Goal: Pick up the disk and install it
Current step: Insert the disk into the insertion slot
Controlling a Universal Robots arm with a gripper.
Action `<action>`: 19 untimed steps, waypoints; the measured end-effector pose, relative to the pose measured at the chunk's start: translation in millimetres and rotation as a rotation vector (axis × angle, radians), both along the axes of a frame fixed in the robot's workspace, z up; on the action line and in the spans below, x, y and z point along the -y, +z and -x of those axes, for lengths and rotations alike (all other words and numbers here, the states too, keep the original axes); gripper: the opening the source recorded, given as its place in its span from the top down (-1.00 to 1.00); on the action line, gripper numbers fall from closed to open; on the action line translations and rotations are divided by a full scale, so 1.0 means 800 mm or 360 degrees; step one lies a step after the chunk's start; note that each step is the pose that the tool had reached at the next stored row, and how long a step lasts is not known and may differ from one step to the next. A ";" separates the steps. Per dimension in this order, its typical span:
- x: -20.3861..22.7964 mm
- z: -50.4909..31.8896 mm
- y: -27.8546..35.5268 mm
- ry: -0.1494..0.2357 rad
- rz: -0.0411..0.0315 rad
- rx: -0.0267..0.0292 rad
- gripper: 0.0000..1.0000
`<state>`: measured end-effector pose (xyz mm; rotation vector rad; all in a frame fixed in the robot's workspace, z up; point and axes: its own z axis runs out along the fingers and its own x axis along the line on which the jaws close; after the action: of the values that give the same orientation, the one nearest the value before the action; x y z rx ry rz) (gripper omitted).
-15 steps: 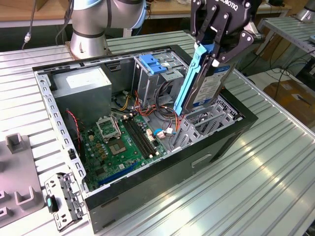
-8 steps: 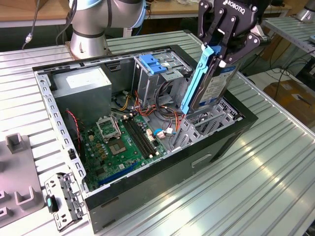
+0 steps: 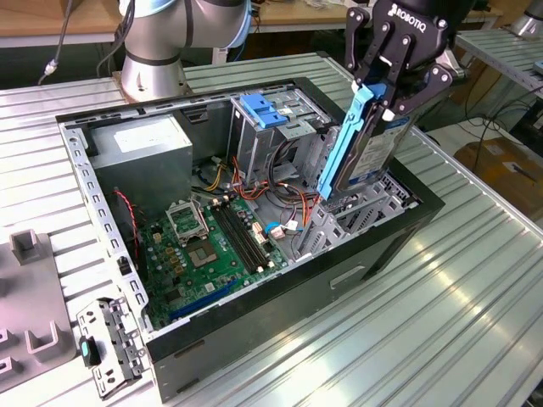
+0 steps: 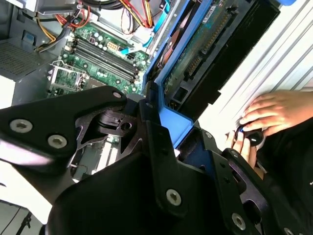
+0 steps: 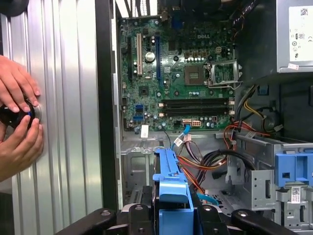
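Claw [image 3: 386, 103] clamps the disk [image 3: 366, 157] by its smooth blue plastic carrier, standing steeply over the bay [image 3: 361, 212] at the exterior view's right. Green board [image 3: 212, 242], loose red-orange wires [image 3: 273, 191], then thin sheet-metal bay: come in skewed and the flat slab could snag wires or jam.
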<state>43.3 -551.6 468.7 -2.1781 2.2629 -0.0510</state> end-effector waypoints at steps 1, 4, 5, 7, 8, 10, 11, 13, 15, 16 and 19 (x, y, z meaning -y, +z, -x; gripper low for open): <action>0.0000 -0.003 -0.0021 0.0000 0.0005 -0.00010 0.26; 0.0000 -0.006 -0.0079 0.0000 0.0023 -0.00031 0.26; 0.0001 -0.007 -0.0103 0.0000 0.0027 -0.00046 0.26; -0.0001 -0.008 -0.0122 0.0001 0.0028 -0.00067 0.26; -0.0005 -0.008 -0.0133 0.0003 0.0028 -0.00074 0.26; -0.0032 -0.010 -0.0152 0.0007 0.0028 -0.00081 0.26; -0.0047 -0.011 -0.0161 0.0007 0.0027 -0.00085 0.26; -0.0048 -0.014 -0.0207 0.0007 0.0030 -0.00096 0.26; -0.0048 -0.014 -0.0260 0.0007 0.0030 -0.00112 0.26; -0.0048 -0.014 -0.0268 0.0007 0.0031 -0.00114 0.26; -0.0048 -0.014 -0.0291 0.0007 0.0031 -0.00114 0.26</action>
<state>54.5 -547.7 445.4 -2.1960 2.2710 -0.0655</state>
